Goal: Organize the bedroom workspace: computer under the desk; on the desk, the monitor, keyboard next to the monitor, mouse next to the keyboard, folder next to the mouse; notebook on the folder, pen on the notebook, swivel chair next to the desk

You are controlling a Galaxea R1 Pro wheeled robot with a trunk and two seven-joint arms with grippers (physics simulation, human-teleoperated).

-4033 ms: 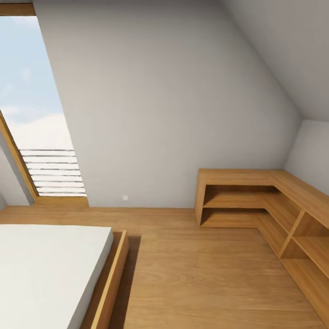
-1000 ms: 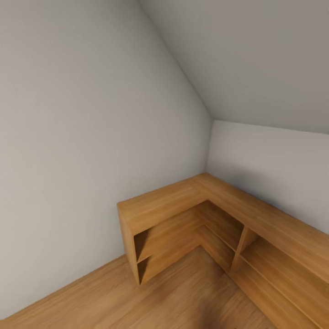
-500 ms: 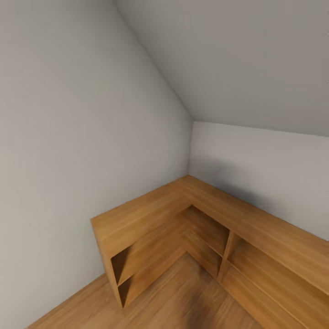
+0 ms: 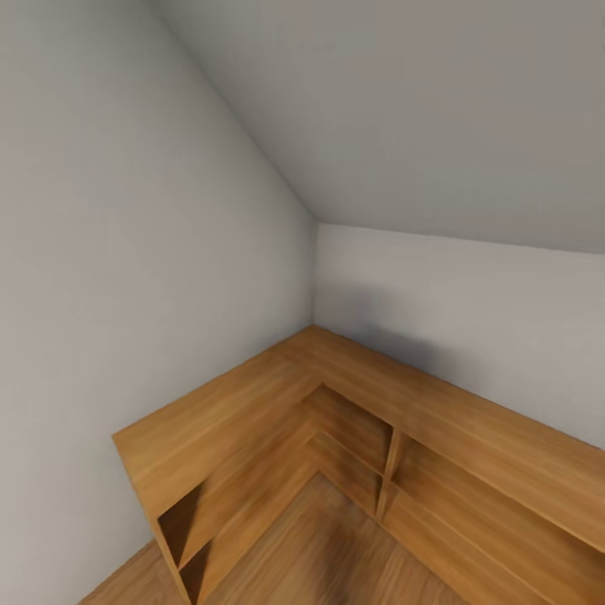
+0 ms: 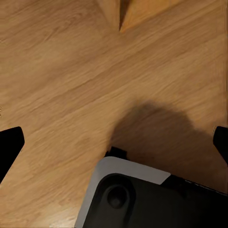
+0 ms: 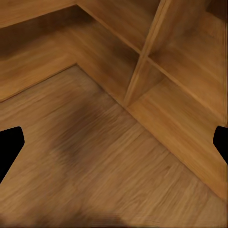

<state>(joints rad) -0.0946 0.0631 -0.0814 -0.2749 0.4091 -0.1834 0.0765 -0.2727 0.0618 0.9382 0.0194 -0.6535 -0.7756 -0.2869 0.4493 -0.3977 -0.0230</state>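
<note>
Your left claw (image 5: 114, 142) hangs spread wide over the wooden floor (image 5: 61, 85), both black fingertips (image 5: 9, 145) at the frame edges with nothing between them; the robot's grey-and-black base (image 5: 137, 199) sits below it. Your right claw (image 6: 114, 142) is likewise agape and empty, its fingertips (image 6: 9, 142) apart above the floor beside the L-shaped wooden shelf unit (image 4: 277, 403). That unit fills the corner under the sloped ceiling (image 4: 403, 109) and grey walls (image 4: 126, 277). No task item is in sight here.

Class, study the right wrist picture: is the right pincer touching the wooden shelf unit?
Apart. In the right wrist view both black fingertips sit at the frame edges, wide open, with bare wooden floor between them and the shelf unit beyond.
</note>
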